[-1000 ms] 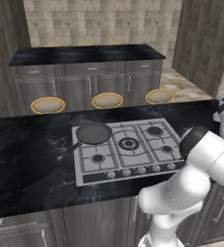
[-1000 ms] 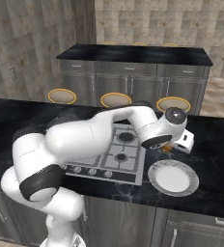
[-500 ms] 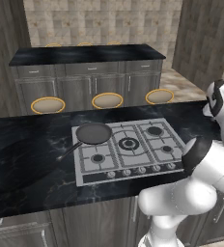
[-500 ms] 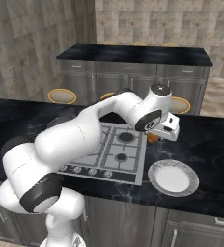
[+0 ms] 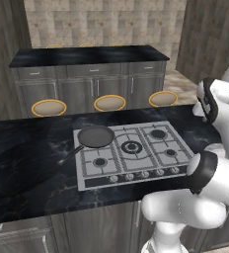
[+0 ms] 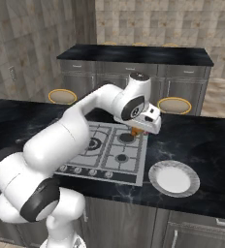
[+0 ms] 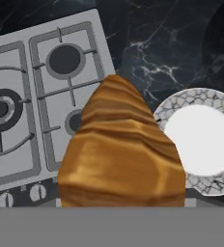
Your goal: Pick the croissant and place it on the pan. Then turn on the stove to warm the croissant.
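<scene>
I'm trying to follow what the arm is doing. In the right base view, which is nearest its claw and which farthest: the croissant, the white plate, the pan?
1. The croissant, in the claw itself, above the stove's right side.
2. The white plate, on the counter right of the stove.
3. The pan, on the stove's far left corner, behind the arm.

— What sort of room am I driving in?
— A home kitchen, I'd say: a gas stove [image 5: 131,152] set in a black marble counter [image 5: 27,163], bar stools [image 5: 109,103] just behind it, grey cabinets [image 5: 92,84] beyond.
</scene>
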Controlling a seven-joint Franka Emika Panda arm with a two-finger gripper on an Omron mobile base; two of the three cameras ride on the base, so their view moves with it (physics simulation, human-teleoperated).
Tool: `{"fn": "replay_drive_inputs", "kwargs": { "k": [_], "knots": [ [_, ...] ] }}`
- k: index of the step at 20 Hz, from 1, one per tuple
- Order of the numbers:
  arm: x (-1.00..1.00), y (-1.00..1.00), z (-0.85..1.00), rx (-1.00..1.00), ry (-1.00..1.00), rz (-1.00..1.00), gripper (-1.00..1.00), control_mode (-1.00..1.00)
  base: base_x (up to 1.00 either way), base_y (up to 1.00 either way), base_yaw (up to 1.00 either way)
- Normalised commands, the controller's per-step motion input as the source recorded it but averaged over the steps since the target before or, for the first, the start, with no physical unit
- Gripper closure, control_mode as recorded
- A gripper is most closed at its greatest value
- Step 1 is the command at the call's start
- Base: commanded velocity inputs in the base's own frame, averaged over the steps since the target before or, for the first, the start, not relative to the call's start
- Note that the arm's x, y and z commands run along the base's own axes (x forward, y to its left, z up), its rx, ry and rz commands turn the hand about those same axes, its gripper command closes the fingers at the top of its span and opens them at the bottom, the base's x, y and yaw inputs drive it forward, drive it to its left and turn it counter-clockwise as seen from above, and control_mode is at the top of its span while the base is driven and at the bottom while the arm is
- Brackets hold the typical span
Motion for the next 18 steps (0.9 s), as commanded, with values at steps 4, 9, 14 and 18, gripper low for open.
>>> {"fn": "replay_drive_inputs", "kwargs": {
  "k": [4, 9, 14, 18],
  "knots": [
    [0.00, 0.62, 0.00, 0.00, 0.00, 0.01, 1.00, -1.00, 0.00, 0.00, 0.00],
    [0.05, 0.64, 0.02, -0.01, 0.03, 0.04, 1.00, -1.00, 0.00, 0.00, 0.00],
    [0.15, 0.71, 0.01, -0.03, 0.01, 0.07, 1.00, -1.00, 0.00, 0.00, 0.00],
    [0.22, 0.69, 0.00, -0.03, 0.03, 0.07, 1.00, -1.00, 0.00, 0.00, 0.00]
  ]
}}
